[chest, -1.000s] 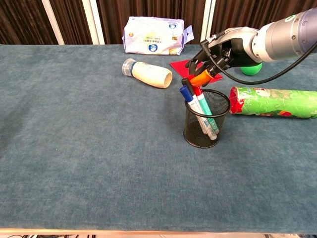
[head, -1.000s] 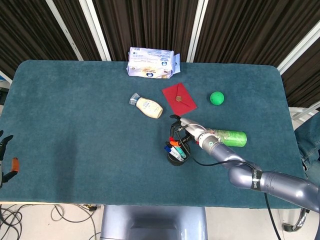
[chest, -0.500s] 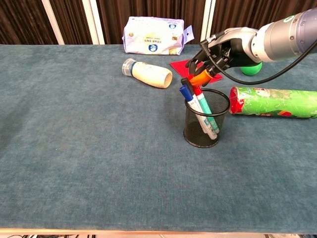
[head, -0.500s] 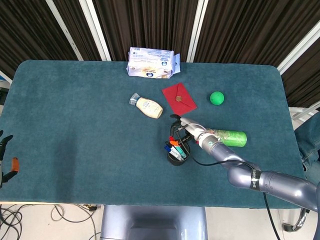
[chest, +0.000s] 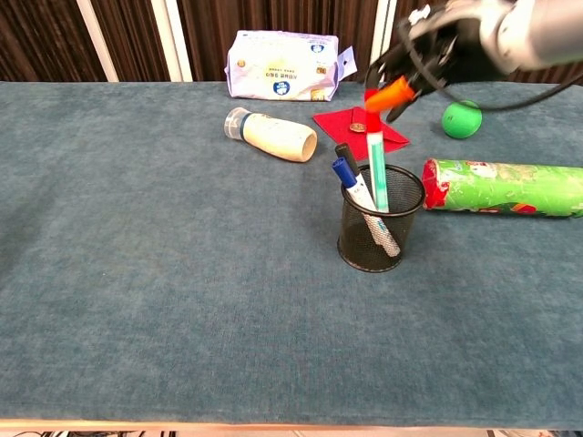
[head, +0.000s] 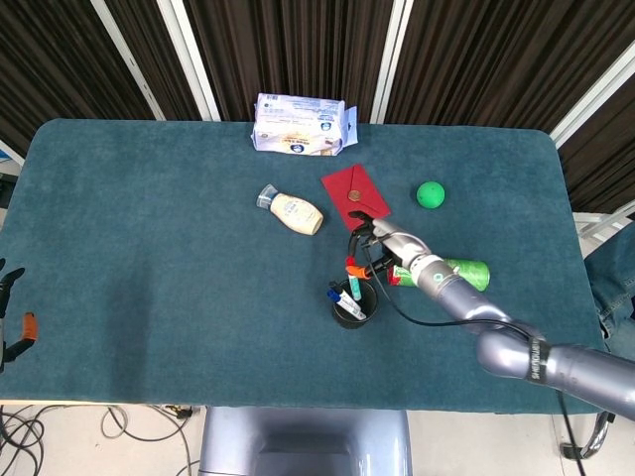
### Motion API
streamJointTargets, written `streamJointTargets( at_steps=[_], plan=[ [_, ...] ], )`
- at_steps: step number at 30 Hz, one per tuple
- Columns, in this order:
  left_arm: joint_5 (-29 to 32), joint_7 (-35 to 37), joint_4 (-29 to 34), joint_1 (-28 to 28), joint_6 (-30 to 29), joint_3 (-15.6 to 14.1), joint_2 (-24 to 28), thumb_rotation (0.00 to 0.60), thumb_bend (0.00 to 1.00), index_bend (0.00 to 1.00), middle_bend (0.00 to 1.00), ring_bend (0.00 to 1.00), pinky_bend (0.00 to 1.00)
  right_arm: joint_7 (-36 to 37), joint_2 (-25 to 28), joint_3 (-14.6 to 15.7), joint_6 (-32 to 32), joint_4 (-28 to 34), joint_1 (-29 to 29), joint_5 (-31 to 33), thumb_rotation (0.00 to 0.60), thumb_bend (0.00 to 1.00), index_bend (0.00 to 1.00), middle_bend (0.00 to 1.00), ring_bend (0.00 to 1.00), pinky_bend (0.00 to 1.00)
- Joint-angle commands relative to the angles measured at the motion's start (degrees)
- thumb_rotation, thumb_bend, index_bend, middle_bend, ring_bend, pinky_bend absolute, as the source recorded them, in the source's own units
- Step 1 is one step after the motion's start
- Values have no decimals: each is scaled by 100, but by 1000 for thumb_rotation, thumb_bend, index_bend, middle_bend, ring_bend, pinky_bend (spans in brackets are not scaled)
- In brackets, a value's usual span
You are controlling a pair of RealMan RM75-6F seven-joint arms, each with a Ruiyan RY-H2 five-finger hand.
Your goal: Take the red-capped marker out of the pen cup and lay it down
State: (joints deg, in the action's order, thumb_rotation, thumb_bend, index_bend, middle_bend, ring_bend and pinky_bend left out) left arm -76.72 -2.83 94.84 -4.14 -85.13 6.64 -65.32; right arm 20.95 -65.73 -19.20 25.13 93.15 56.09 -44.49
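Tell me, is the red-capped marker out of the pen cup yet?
Not yet: right hand holds the red-capped marker raised, lower end still inside the pen cup.

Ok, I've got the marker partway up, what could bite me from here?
The red-capped marker hangs from its cap in the right robot hand, so it could slip. Its tip is below the pen cup rim; moving sideways now might tip the cup. The green tube crowds the right side.
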Motion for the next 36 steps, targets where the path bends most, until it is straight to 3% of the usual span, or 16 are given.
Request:
streamJointTargets(
  at_steps=[1, 8, 13, 28, 36],
  plan=[
    [-1, 11, 5, 6, -12, 2, -4, 600, 526, 121, 1, 54, 62, 366, 531, -402, -71, 398, -318, -222, 600, 494, 690, 63, 153, 230],
    [28, -23, 32, -1, 15, 1, -20, 600, 525, 121, 1, 54, 62, 1376, 1461, -1346, -83, 832, -1193, -818, 600, 494, 690, 63, 153, 231],
    [41, -25, 48, -3, 13, 11, -29, 600, 525, 121, 1, 54, 62, 1804, 1755, -1585, -220, 697, -1576, -1202, 600, 493, 690, 63, 153, 231],
    [97, 0, 79, -8, 42, 34, -13, 600, 525, 121, 1, 54, 62, 2003, 1671, -1158, -803, 184, -1941, -2432, 600, 499, 698, 62, 153, 231],
    [97, 11, 75, -4, 33, 37, -10, 600, 525, 121, 1, 54, 62, 2100, 1793, -870, -1279, 266, -2044, -3261, 600, 502, 699, 58, 153, 230]
  ],
)
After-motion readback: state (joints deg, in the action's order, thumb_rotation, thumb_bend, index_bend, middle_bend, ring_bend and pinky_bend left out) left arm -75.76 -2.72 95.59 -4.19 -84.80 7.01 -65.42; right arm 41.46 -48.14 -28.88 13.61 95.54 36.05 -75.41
